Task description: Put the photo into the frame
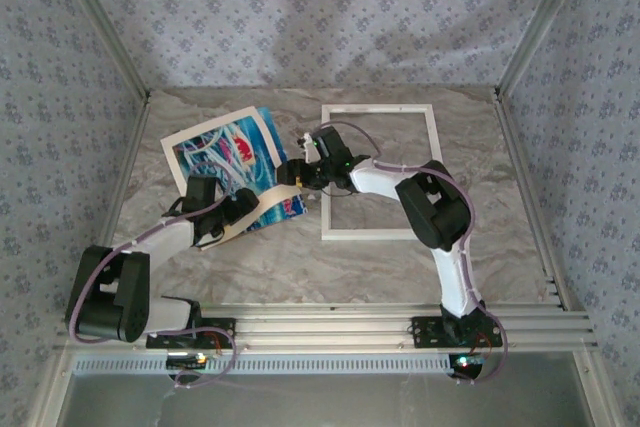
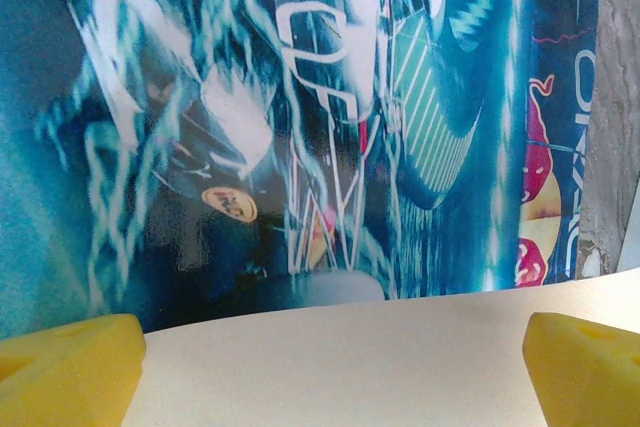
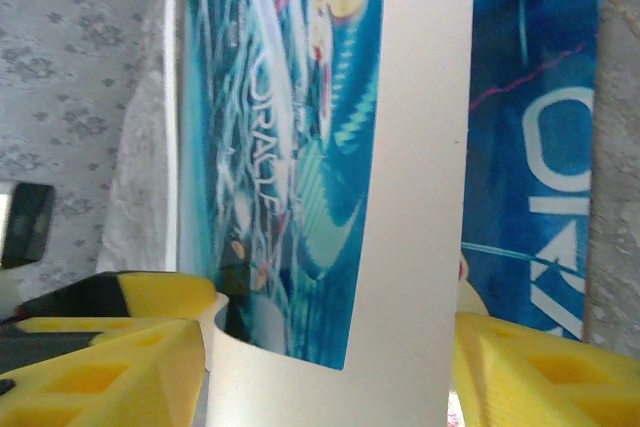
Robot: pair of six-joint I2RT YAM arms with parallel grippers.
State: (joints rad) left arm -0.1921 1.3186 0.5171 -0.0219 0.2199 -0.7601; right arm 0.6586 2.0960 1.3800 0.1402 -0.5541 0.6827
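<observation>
Fingers of the right gripper (image 3: 325,357), blocky and yellow, stand partway apart with a curled-up edge of the photo (image 1: 232,152) rising between them. Whether they press on that curl or merely flank it, I cannot tell. The left gripper (image 2: 330,372) is spread wide, its yellow tips on either side of the sheet's white margin, and it grips nothing.

The photo lies on the left half of the table (image 1: 400,267) between the two grippers. It is just beside the frame (image 1: 375,107) and not inside it. Its near edge is bowed up, and the plain white border shows as a pale band across another blue print beneath.

The sheet looks thin, light and floppy, with a glossy face that would likely slide on the tabletop and crease if pinched hard. The white border at an outer edge seems the safest hold, ideally with both grippers on opposite sides so the curl flattens and does not fold.

The frame is a flat open rectangle of thin white moulding. It looks rigid, and the marbled grey table shows through its middle. Pale cloth with a small flower print hangs behind and at both sides.
</observation>
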